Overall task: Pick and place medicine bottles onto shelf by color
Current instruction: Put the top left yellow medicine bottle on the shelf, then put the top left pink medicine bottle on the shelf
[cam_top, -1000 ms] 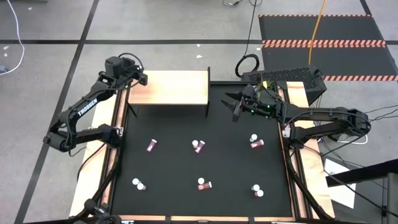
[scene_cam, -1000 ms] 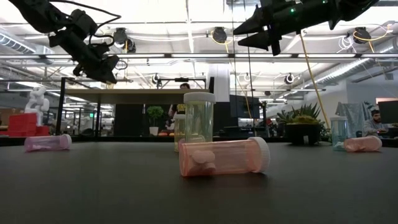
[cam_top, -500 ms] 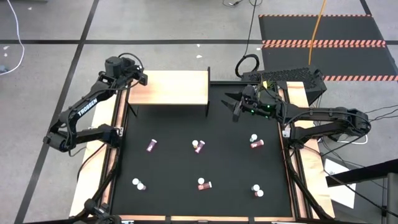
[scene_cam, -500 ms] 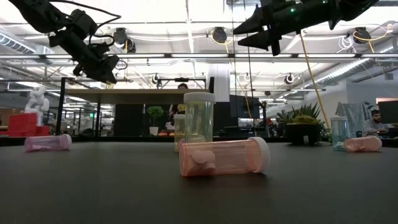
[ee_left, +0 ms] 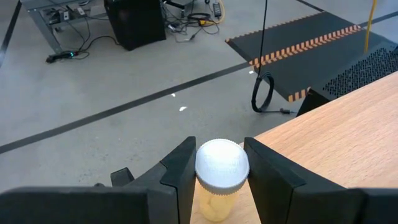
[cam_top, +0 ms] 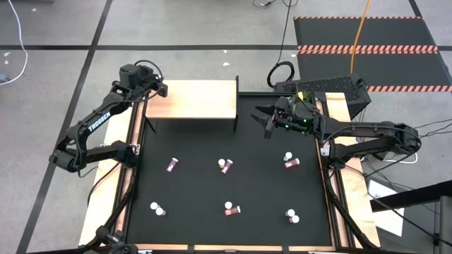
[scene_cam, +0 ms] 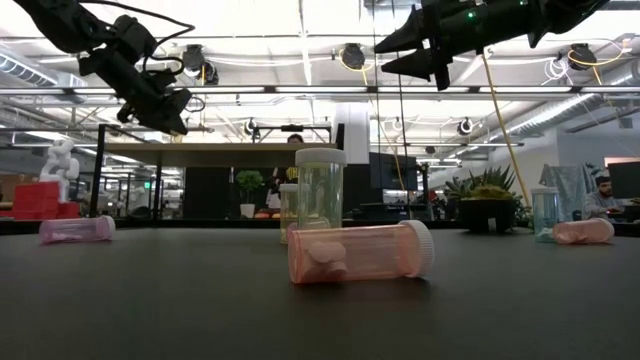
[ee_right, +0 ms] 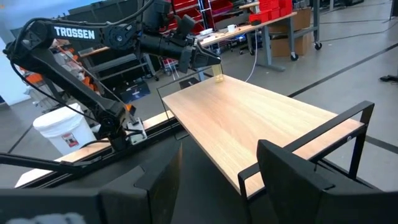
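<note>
My left gripper (cam_top: 161,89) is at the far left corner of the light-wood shelf (cam_top: 191,100) and is shut on a yellowish medicine bottle (ee_left: 219,180) with a white cap. The right wrist view shows that bottle (ee_right: 219,78) at the board's corner. My right gripper (cam_top: 261,121) hangs open above the table's far right and points at the shelf, with nothing between its fingers. Several bottles lie or stand on the black table: a magenta one (cam_top: 172,165), one mid-table (cam_top: 224,166), and a pink one (scene_cam: 360,253) lying on its side nearest the low camera. My left gripper pinches the yellowish bottle between its two fingers, one on each side of the body just under the white cap (ee_left: 221,163). The fingers come from the table's left, slanting a little downward. The bottle stands upright; whether its base rests on the shelf corner I cannot tell.
The shelf's black frame and legs (cam_top: 236,106) stand at the table's far edge. A pale upright bottle (scene_cam: 320,190) stands mid-table. More bottles sit at the right (cam_top: 289,161) and along the near side (cam_top: 157,209), (cam_top: 232,209), (cam_top: 292,216). Wooden side rails (cam_top: 127,176) border the table.
</note>
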`<state>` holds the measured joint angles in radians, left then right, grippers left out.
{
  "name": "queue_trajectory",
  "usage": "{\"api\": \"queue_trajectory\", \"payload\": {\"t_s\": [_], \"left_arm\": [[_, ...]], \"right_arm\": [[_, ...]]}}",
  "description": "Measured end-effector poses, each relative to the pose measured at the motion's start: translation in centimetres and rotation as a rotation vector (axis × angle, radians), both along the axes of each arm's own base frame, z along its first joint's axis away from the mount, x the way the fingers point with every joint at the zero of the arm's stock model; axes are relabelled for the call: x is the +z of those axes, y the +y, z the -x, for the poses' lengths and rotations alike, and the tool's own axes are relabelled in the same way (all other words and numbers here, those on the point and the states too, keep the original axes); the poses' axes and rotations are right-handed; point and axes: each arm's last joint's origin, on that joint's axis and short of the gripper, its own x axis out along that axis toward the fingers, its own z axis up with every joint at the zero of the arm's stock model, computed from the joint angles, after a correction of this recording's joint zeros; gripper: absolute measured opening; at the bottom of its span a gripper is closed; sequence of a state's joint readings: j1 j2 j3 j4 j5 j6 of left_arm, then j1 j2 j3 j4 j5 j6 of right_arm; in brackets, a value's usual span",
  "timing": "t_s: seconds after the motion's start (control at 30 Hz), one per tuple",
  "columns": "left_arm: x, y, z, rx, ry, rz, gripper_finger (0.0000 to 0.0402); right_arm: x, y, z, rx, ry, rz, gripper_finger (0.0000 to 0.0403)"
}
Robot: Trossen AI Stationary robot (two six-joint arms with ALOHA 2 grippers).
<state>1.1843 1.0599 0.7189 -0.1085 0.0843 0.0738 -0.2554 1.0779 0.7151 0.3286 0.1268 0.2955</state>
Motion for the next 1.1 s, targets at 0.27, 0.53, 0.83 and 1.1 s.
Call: {"api": "queue_trajectory", "payload": {"t_s": [0.27,0.53,0.83,1.1], "left_arm": [[0.0,0.0,0.0,0.006,-0.011,0.006,0.0219],[0.8,-0.4,0.0,-0.010,-0.049,-0.005,0.0305],[9.0,-4.2,0.2,-0.095,-0.094,-0.184,0.0311],[14.5,-11.0,-0.6,-0.320,-0.115,0.012,0.0292]], "right_arm": [[0.0,0.0,0.0,0.000,-0.003,-0.006,0.0203],[0.0,0.0,0.0,0.000,-0.004,-0.009,0.0203],[0.0,0.0,0.0,-0.002,-0.011,-0.018,0.0203],[0.4,-0.2,0.0,-0.023,-0.084,-0.094,0.0203]]}}
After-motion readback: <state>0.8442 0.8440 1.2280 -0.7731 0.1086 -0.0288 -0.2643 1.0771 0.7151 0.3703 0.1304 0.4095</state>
